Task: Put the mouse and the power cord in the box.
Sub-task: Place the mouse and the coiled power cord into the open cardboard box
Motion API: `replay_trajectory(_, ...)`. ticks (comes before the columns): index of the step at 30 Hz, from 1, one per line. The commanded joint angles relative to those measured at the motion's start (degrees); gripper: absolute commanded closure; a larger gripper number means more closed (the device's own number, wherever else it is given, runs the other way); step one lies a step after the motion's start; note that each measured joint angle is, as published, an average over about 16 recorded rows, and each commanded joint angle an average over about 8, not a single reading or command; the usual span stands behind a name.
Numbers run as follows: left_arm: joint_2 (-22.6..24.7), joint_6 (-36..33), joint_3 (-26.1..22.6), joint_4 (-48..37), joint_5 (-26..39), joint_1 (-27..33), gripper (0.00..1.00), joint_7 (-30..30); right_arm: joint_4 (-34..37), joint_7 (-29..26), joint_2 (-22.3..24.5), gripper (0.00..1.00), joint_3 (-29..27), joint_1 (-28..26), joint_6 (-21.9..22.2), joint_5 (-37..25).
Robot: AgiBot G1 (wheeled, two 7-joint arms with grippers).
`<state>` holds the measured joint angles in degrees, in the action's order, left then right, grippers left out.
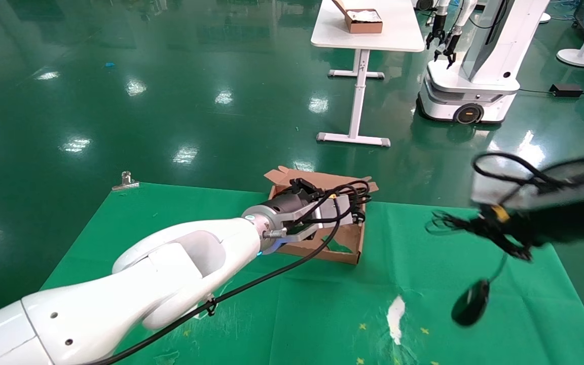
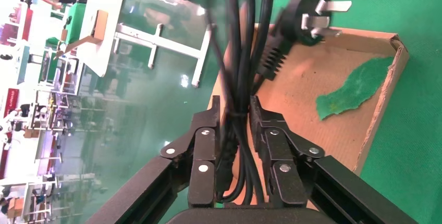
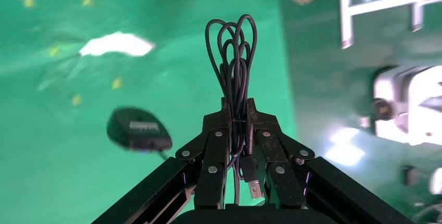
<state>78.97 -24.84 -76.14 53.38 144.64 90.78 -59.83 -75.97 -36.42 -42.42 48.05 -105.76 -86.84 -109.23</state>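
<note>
Green table cloth (image 1: 322,304) | left end effector (image 2: 234,114) clamped on power cord (image 2: 245,52) over box (image 2: 323,130) | right end effector (image 3: 237,110) clamped on mouse cable (image 3: 233,52), mouse (image 1: 470,303) hanging

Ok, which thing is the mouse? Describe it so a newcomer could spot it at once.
Start at the green cloth and go to its right side, where the right gripper is shut on a bundle of thin cable. The mouse dangles below it on that cable: a black oval. The power cord, held by the left gripper over the box, is thicker.

floor (image 1: 170,76): glossy green | white table (image 1: 373,30) | green mat (image 1: 424,263)
</note>
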Motion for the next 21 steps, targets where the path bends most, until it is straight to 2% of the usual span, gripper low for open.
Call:
replay_trajectory(1,0.01,0.21,-1.28,0.13,0.90,0.39,0.00,-2.01,-1.87,-2.98,-0.38,1.00,0.40,-0.66,0.76,-2.44)
replay_trajectory(7,-0.43,-1.02,-3.42,-1.64,-0.97,2.05,0.00,-6.54,-1.49,-2.28,-2.63,1.00,1.12,-1.21,2.53,-3.71)
replay_trajectory(13,-2.63,-1.97,-2.59,-10.05,-6.13,6.31,0.00,-8.85,1.70,2.21,-6.58,1.00,2.89,-1.11,5.75,-6.63)
replay_trajectory(17,-6.57,-2.75,-1.14,-16.63,-11.38,9.64,0.00,-7.46,8.60,8.40,-12.10,1.00,4.49,-1.59,9.41,-8.41)
replay_trajectory(21,-11.03,-3.74,-0.10,-20.61,-16.89,11.77,0.00,-3.38,19.41,16.95,-19.18,1.00,5.31,-1.93,15.14,-7.99)
